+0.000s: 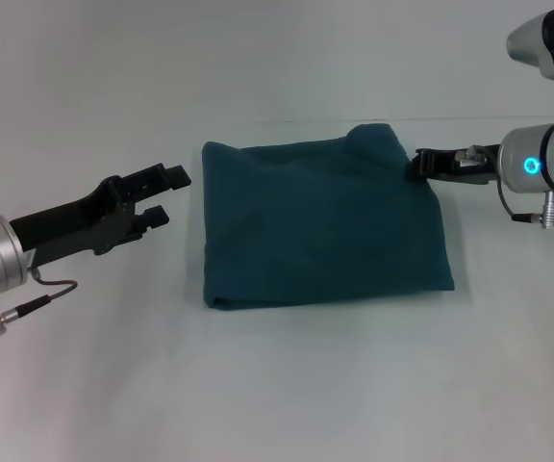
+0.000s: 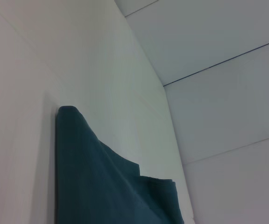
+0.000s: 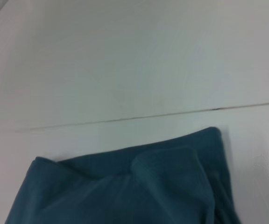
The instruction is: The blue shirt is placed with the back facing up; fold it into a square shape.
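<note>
Shirt: blue shirt (image 1: 320,221) lay folded square | left gripper (image 1: 166,196) spread, beside it | right gripper (image 1: 421,164) pinched its far right corner

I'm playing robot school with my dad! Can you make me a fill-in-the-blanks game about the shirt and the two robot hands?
1. The blue shirt is folded into a rough ____ shape.
2. The gripper whose tip touches the shirt's far corner is the ____ gripper.
3. The left gripper hangs beside the shirt with its jaws ____.
4. The shirt lies on a ____ table.

Missing words: square; right; open; white
</note>
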Tool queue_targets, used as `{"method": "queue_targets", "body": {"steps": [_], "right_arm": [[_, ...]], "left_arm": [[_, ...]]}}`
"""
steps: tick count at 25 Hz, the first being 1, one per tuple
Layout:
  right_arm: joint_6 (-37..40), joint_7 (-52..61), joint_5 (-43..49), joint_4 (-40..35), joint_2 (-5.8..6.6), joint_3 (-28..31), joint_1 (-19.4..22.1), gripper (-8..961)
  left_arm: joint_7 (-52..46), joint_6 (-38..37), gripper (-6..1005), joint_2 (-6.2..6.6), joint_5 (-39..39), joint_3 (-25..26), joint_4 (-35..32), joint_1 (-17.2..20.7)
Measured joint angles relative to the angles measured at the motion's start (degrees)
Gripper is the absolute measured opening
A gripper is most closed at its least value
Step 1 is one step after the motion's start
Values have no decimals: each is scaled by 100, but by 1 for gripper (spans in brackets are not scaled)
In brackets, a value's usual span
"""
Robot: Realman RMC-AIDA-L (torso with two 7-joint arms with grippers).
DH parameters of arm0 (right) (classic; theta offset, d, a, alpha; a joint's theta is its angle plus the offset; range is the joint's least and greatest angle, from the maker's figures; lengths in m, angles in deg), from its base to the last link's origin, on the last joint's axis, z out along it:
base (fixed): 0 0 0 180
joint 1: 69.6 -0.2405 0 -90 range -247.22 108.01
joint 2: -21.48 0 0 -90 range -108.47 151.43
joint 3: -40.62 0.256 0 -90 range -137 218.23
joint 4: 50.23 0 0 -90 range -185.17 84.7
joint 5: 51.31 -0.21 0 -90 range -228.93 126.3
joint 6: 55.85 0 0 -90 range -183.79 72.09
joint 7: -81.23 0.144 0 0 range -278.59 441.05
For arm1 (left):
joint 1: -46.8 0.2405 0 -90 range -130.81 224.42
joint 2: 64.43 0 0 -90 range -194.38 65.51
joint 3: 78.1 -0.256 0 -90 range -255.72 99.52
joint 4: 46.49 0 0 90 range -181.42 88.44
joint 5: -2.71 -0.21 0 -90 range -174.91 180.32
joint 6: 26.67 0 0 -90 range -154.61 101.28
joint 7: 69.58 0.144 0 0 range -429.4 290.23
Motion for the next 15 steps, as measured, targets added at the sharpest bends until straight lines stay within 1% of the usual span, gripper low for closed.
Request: {"method": "queue_targets", "body": {"steps": [12, 15], "right_arm": [[-357, -65, 27, 147, 34, -44, -74, 19], [-397, -70, 34, 149, 37, -71, -96, 61]], "left_arm": [[0, -17, 828, 0, 0, 0, 59, -3], [0, -15, 828, 0, 2, 0, 61, -3]]}}
